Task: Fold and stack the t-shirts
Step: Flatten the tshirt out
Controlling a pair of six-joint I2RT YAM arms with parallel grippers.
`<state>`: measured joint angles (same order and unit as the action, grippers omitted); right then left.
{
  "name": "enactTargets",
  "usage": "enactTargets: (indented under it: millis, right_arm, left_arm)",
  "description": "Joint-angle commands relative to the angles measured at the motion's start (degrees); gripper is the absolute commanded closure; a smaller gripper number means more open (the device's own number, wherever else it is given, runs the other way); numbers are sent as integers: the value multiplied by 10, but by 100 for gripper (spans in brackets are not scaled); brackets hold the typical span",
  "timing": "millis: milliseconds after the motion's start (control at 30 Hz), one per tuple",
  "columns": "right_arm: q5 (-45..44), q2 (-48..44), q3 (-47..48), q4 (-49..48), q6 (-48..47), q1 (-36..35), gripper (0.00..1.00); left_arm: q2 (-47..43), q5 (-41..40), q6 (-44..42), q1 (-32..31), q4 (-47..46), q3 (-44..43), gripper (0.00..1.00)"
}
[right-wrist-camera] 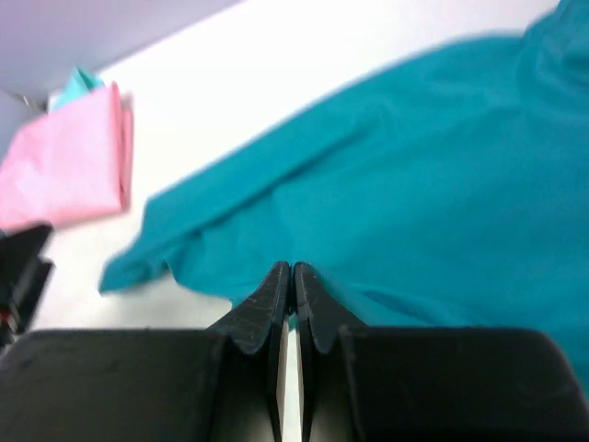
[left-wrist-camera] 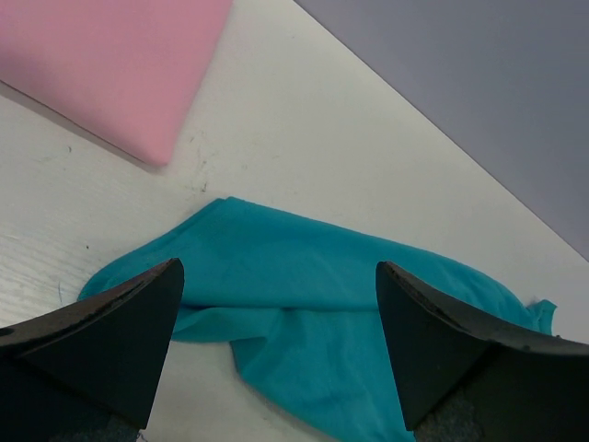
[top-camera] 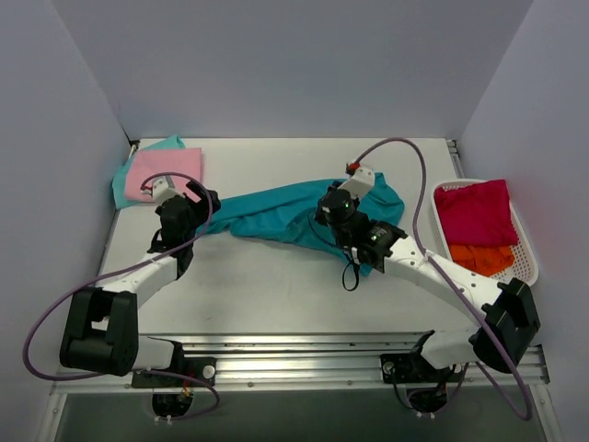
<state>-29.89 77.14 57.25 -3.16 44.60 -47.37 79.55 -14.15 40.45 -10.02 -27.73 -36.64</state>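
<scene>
**Overhead view.** The teal shirt lies unfolded across the middle of the bench, drawn out into a long band from left to right. Its narrow left end reaches the left gripper. Its wider right part is bunched under and behind the right gripper. In the far left corner a folded pink shirt rests on a mint shirt, whose edges show along the pink one's left and far sides. This pair lies just beyond the left gripper and apart from the teal shirt. At the right edge of the bench a white basket holds a crimson shirt toward the back and an orange shirt toward the front.

**Left wrist view.** The left gripper is released, its two dark fingers spread wide. The rounded end of the teal shirt lies on the bench in the gap between them, and neither finger closes on the cloth. A corner of the pink shirt sits at the upper left, clear of the teal cloth.

**Right wrist view.** The right gripper is clenched, its tips pressed together at the near edge of the teal shirt. A sliver of teal shows between them, so it appears to be grasping that edge. The cloth spreads away from the tips in soft folds. The pink shirt lies at the far left, with a corner of the mint shirt behind it.
</scene>
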Motion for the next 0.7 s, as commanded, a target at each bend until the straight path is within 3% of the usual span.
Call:
enactTargets:
  millis: [0,367,667]
  right_arm:
    - [-13,26,64,22,-70,25,100]
    - [20,196,316,56,-135,61,100]
    - [19,240,450,98,-168,152,100]
  left_arm:
    - [-51,15,30,-20,28,4,6]
    - [-149,-27,56,-130,85,61,6]
    - [-164,-89,53,-198,109,76,6]
